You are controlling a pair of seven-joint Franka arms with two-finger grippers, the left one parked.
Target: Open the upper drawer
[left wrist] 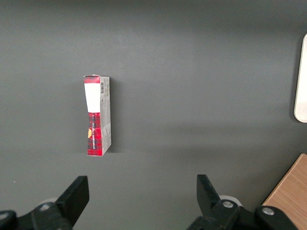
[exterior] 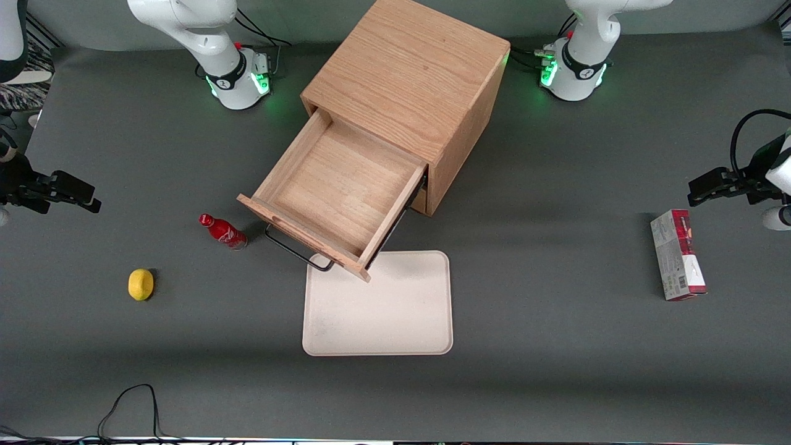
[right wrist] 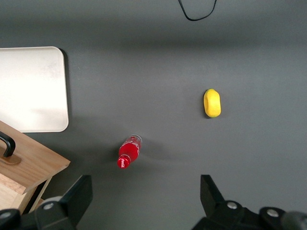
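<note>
The upper drawer (exterior: 334, 185) of the oak cabinet (exterior: 408, 80) stands pulled far out, its wooden box bare inside. Its dark bar handle (exterior: 296, 250) hangs over the table at the drawer front, nearer the front camera. My gripper (exterior: 83, 193) hovers well off toward the working arm's end of the table, apart from the drawer and holding nothing. In the right wrist view the gripper (right wrist: 146, 187) is wide open above bare mat, with a corner of the drawer front (right wrist: 33, 165) and an end of the handle (right wrist: 7, 143) showing.
A red bottle (exterior: 222, 230) stands beside the drawer front, and a yellow lemon (exterior: 141, 284) lies nearer the front camera than it. A cream tray (exterior: 378, 306) lies partly under the drawer's front corner. A red carton (exterior: 676, 254) lies toward the parked arm's end.
</note>
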